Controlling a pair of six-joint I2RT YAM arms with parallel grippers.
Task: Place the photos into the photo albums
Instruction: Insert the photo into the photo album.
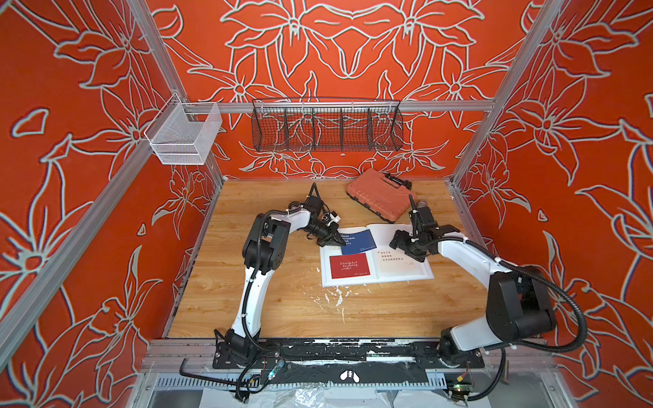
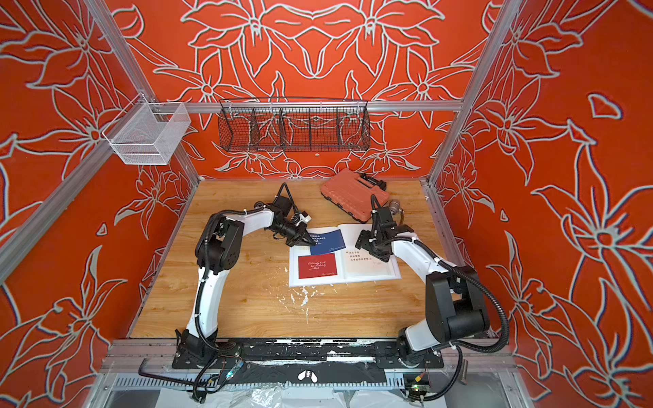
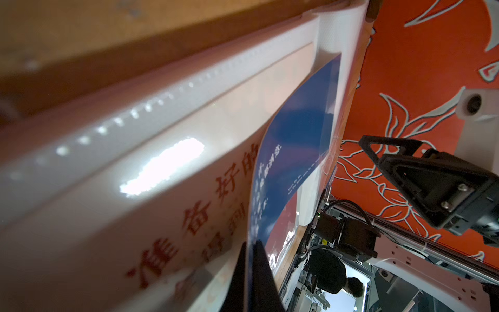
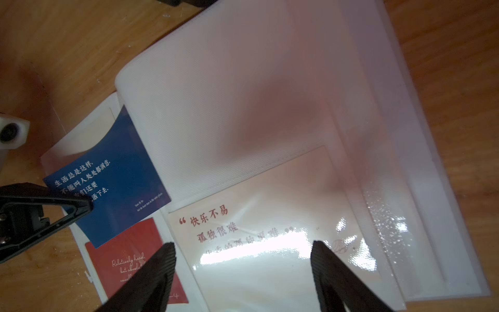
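The left pincer [image 1: 340, 242] is clamped shut on the outer end of the navy blue card [image 1: 359, 241]. The card lies skewed over the upper left page of the open album [image 1: 353, 281] on the counter [image 1: 282, 307], its long axis running from the pincer toward the spine. The right pincer [image 4: 243, 248] hangs wide open and empty over the right page, so I'd say the left arm does the feeding. The dark red card [image 1: 349, 265] and a white card [image 4: 256, 200] look sleeved.

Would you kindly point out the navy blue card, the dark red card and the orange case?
navy blue card [image 1: 359, 242], in a top view, centre
dark red card [image 1: 349, 266], in a top view, centre
orange case [image 1: 378, 195], in a top view, lid centre
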